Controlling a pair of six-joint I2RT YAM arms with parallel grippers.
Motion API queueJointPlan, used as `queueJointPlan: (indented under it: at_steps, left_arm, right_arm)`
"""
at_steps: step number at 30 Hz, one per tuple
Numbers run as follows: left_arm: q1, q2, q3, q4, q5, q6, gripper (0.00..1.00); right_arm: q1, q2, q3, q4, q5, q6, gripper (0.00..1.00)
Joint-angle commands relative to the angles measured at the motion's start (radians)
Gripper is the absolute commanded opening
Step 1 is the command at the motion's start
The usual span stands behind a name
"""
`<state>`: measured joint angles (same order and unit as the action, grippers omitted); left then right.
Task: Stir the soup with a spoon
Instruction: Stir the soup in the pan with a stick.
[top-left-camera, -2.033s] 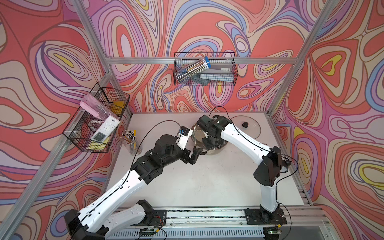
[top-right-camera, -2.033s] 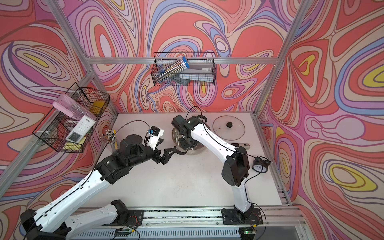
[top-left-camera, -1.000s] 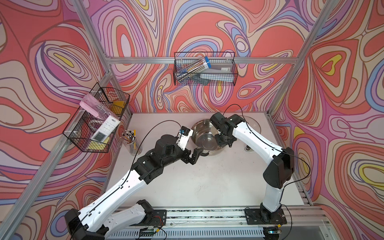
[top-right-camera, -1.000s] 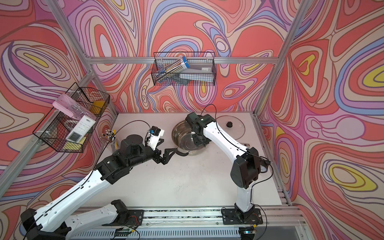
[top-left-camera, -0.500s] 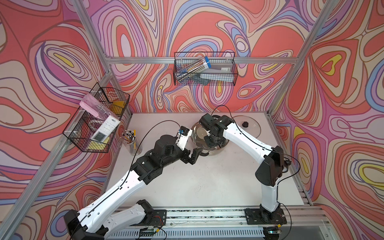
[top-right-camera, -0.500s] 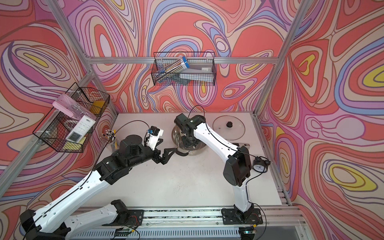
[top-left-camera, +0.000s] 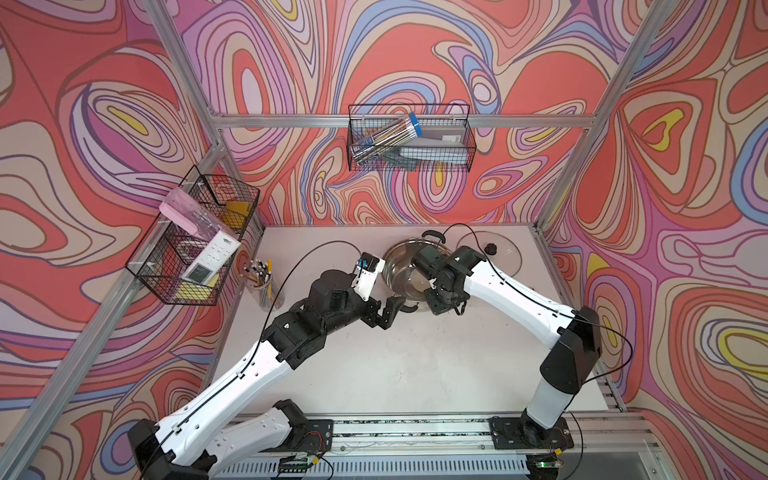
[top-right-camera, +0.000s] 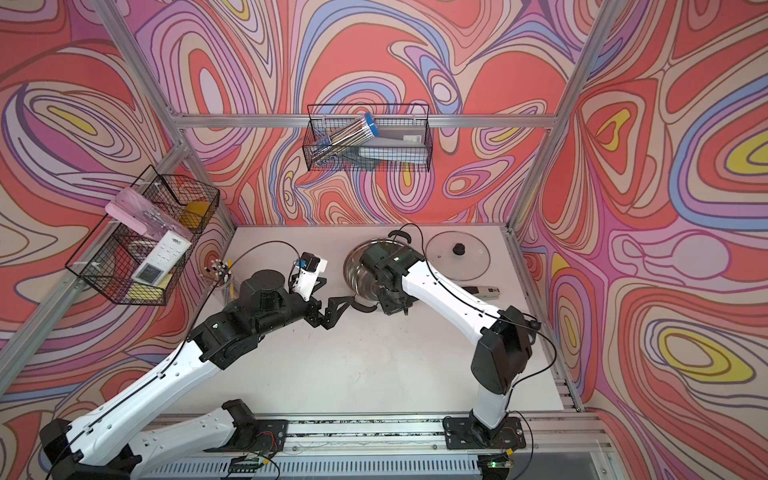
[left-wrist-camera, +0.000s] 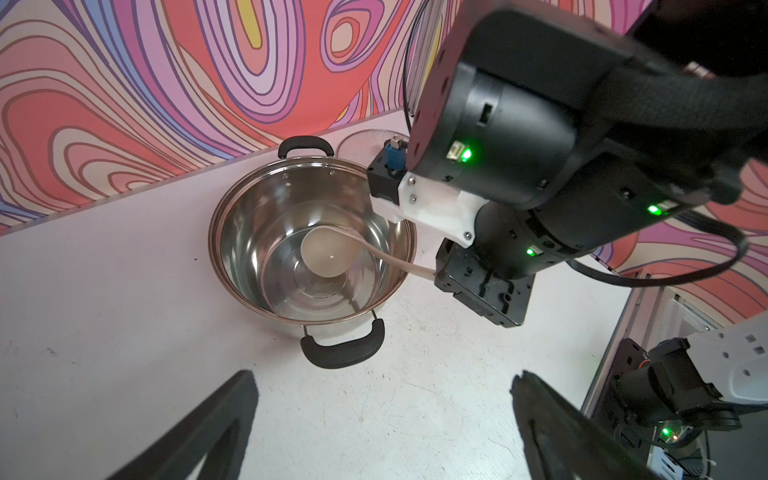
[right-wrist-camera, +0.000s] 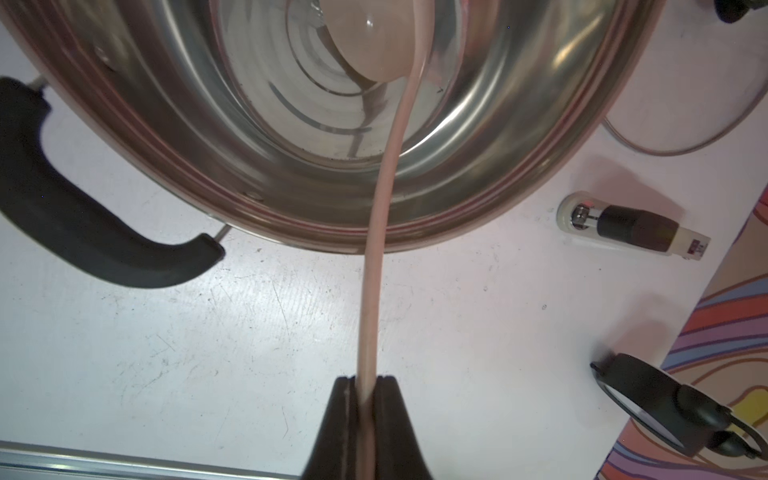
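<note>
The cream-beige spoon (right-wrist-camera: 373, 270) has its round bowl (left-wrist-camera: 328, 255) dipped in the clear soup (left-wrist-camera: 286, 266) inside the steel pot (top-left-camera: 397, 266) (top-right-camera: 355, 266) (left-wrist-camera: 245, 216). My right gripper (right-wrist-camera: 365, 380) is shut on the end of the spoon's handle, which slants up over the pot's rim. In both top views the right wrist (top-left-camera: 444, 286) (top-right-camera: 388, 291) covers the front of the pot. My left gripper (left-wrist-camera: 384, 376) (top-left-camera: 390, 311) (top-right-camera: 336, 308) stands open with nothing in it, just short of the pot's near black handle (left-wrist-camera: 343, 353).
A glass lid (top-left-camera: 505, 257) (top-right-camera: 457, 257) lies right of the pot. A small white and black device (top-right-camera: 482, 291) (right-wrist-camera: 631, 228) lies near the table's right edge. A cup of pencils (top-left-camera: 262, 282) stands at the left. Wire baskets (top-left-camera: 409, 141) hang on the walls.
The right arm has swept the spoon round inside the pot, from the right side across to the left and now toward the front. The left arm has stayed still.
</note>
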<state>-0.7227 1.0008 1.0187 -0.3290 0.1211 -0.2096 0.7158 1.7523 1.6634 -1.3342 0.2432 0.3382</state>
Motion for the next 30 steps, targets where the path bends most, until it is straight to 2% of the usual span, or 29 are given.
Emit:
queueJointPlan:
  at_steps: [1, 14, 25, 30]
  left_arm:
    - [-0.007, 0.003, 0.014, 0.006, 0.009, 0.001, 0.99]
    - [-0.009, -0.031, -0.007, -0.004, 0.001, -0.001, 0.99]
    - [-0.009, -0.03, -0.005, -0.01, -0.004, -0.004, 0.99]
    - [-0.011, -0.027, -0.006, -0.002, -0.005, -0.011, 0.99]
  right_arm:
    - [-0.029, -0.036, -0.017, -0.003, 0.049, 0.027, 0.0]
    - [-0.124, 0.013, 0.052, 0.005, 0.05, -0.022, 0.0]
    - [-0.123, 0.173, 0.254, 0.007, -0.026, -0.052, 0.0]
    - [-0.081, 0.198, 0.296, 0.005, -0.042, -0.062, 0.0]
